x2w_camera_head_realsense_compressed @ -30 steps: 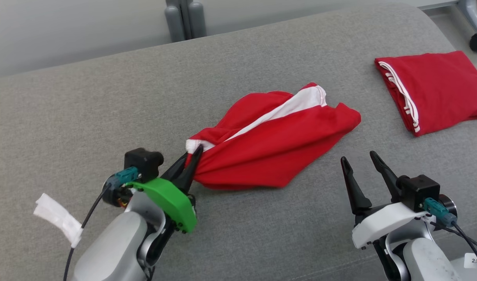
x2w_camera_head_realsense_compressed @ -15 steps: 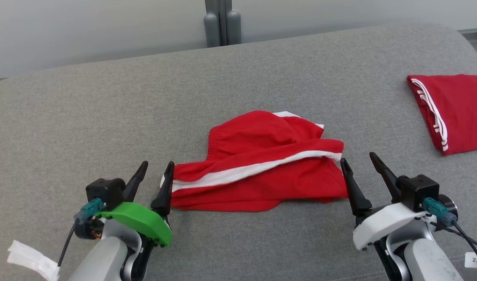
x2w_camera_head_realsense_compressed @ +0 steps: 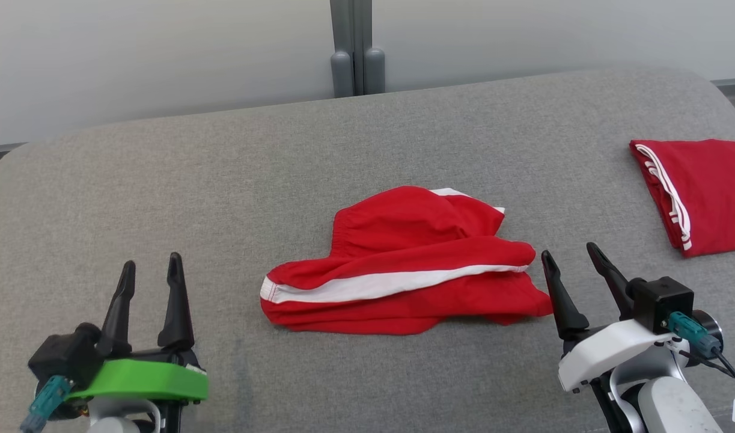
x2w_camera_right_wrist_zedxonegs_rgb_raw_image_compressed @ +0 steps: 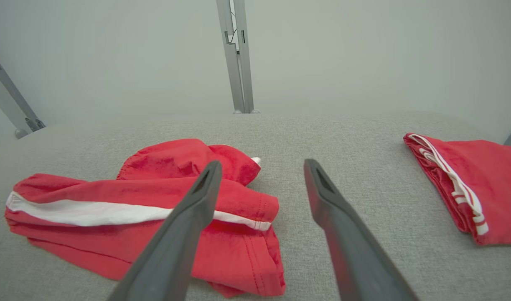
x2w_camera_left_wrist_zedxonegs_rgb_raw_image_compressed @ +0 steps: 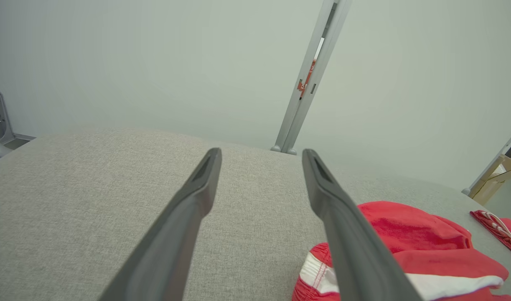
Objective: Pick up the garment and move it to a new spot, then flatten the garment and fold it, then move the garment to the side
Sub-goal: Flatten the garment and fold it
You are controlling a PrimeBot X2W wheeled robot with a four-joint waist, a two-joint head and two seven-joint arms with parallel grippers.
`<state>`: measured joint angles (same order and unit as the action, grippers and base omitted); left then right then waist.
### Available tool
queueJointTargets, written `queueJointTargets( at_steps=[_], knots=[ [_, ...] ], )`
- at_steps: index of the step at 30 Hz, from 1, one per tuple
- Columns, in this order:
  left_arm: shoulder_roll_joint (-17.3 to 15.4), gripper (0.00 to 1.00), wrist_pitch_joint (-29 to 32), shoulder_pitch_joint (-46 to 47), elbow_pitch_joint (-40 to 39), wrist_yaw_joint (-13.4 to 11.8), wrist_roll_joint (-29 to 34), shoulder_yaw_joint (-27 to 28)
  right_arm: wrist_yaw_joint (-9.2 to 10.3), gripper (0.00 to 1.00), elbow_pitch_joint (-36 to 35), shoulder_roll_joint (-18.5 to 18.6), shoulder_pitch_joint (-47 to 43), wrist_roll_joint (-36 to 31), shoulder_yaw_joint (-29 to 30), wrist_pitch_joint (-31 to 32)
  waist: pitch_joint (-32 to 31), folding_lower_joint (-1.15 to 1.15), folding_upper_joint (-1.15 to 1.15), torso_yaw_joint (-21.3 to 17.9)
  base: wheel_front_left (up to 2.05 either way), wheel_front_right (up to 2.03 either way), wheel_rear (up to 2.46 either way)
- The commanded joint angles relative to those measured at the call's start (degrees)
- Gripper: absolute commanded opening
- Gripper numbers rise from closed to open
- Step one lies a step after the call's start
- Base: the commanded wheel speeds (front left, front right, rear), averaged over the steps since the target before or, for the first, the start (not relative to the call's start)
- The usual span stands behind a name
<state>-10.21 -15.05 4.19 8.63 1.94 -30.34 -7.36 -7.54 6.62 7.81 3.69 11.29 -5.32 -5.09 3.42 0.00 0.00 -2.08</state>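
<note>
Red cloth first: the crumpled red shorts (x2w_camera_head_realsense_compressed: 403,270) with a white side stripe lie loose near the middle of your padded grey fabric worktop (x2w_camera_head_realsense_compressed: 223,180), a little toward its near edge, with nothing gripping them. Your left gripper (x2w_camera_head_realsense_compressed: 151,261), on the green mount, hovers well clear of the shorts' left end, fingers apart and empty. Your right gripper (x2w_camera_head_realsense_compressed: 568,251), on the white mount, sits just beside the right end, also spread and empty. One gripper at each end looks to me like the set-up for flattening. The cloth is bunched, with a hump toward the far edge and a layer lapped over the stripe, so go for true corners, not a wad. By the right edge a neatly folded red garment with white stripes (x2w_camera_head_realsense_compressed: 704,192) looks like the side pile; steer clear of it.
</note>
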Motion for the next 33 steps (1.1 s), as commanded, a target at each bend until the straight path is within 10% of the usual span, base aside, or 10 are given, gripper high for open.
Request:
queueJointTargets(
  at_steps=[1,13,33],
  knots=[
    [0.9,1.0,-0.1,-2.1,-1.4,0.6,2.0,1.7,0.11,1.0,-0.2,0.1,-0.9,-0.4,0.2,0.2,-0.6,0.0,0.0,0.3,0.0,0.0,0.0],
    [4.6,1.0,-0.1,-10.9,-4.3,3.6,10.2,11.1,0.11,1.0,-0.4,-0.1,-2.3,-0.4,0.5,-0.1,-3.6,0.0,0.0,1.0,0.0,0.0,0.0],
    [3.5,1.0,0.3,-10.3,0.6,4.9,10.4,9.1,0.11,1.0,1.1,-1.3,-2.0,0.2,0.7,-1.5,-4.6,0.0,0.0,2.3,0.0,0.0,0.0]
  ],
)
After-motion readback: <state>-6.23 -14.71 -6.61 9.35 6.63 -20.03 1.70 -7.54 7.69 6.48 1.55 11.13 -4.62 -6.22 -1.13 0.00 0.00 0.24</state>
